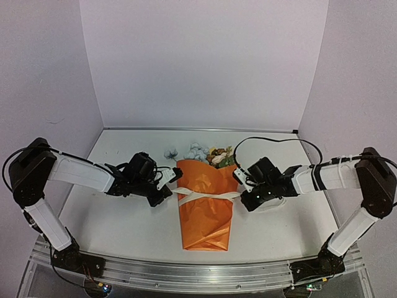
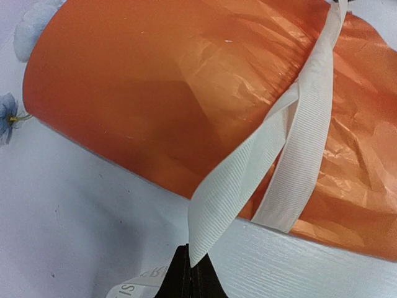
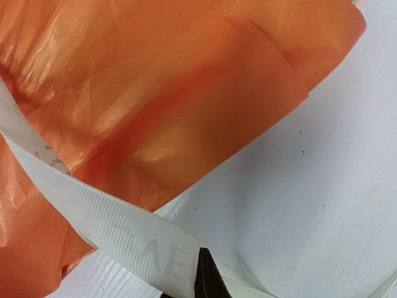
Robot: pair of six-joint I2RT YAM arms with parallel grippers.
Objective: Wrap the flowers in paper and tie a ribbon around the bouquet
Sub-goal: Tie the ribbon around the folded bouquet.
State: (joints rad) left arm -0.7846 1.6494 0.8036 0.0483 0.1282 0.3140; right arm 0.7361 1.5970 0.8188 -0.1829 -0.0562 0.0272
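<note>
The bouquet [image 1: 205, 208] lies in the middle of the table, a cone of orange paper [image 2: 173, 93] with its wide end pointing away from me. The flowers [image 1: 200, 151], pale blue, white and brown, show at that far end; a pale blue bloom [image 2: 7, 115] pokes out in the left wrist view. The white ribbon [image 1: 205, 197] crosses over the cone's middle in an X. My left gripper [image 1: 172, 184] is beside the cone's left edge, shut on one ribbon strand [image 2: 248, 167]. On the right side, my right gripper [image 1: 242, 186] is shut on the other, lettered end [image 3: 118, 233].
White walls [image 1: 205, 62] close the table in at the back and sides. A black cable [image 1: 273, 139] loops above the right arm. A metal rail [image 1: 198, 273] runs along the near edge between the arm bases.
</note>
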